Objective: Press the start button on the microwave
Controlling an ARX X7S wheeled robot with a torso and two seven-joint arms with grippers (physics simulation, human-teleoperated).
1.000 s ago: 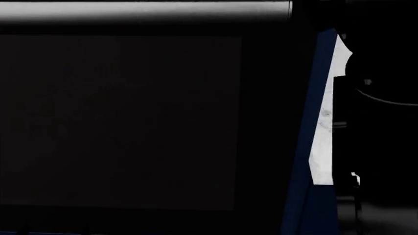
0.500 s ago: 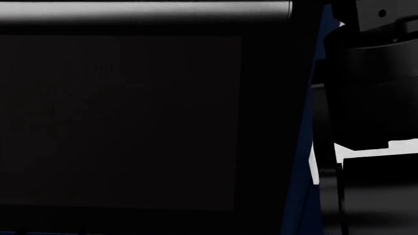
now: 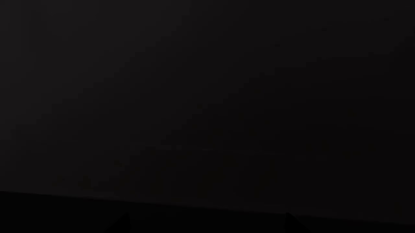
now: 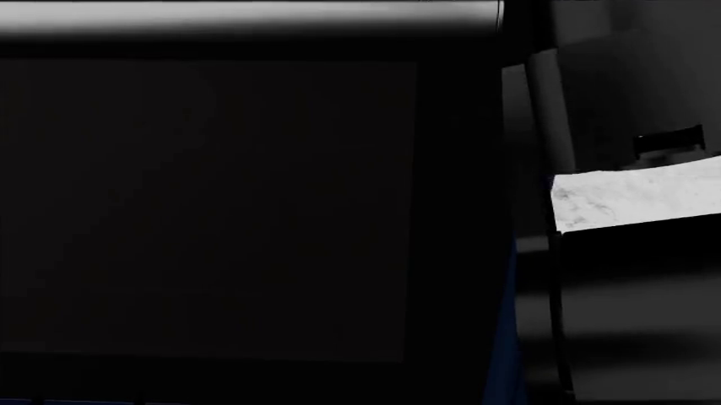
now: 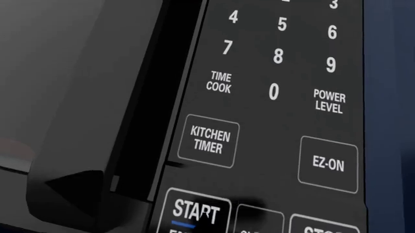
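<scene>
- START button (image 5: 196, 210): low on the microwave (image 4: 208, 211) keypad, beside the door edge; seen close in the right wrist view, partly cut off by the frame.
- Neighbouring keys: KITCHEN TIMER (image 5: 209, 140) just above, an unreadable key (image 5: 258, 221) just beside, EZ-ON (image 5: 328, 164) further over. Risk: wrong key pressed if the approach drifts sideways or upward.
- Door handle (image 5: 91, 160): near START on the door side. Risk: finger catching the handle or door gap instead of the key.
- Right gripper: dark closed fingertips visible at the bottom of the right wrist view, over START; any hold cannot be told. Risk: fingertips bridging two keys at once.
- Left gripper: left wrist view almost fully black; not visible, state cannot be told.
- Head view: filled by the dark microwave front, keypad not legible. Risk: no second view to confirm contact; press judged too shallow or too hard.
- Contact with START: cannot tell; probably not yet registered.
</scene>
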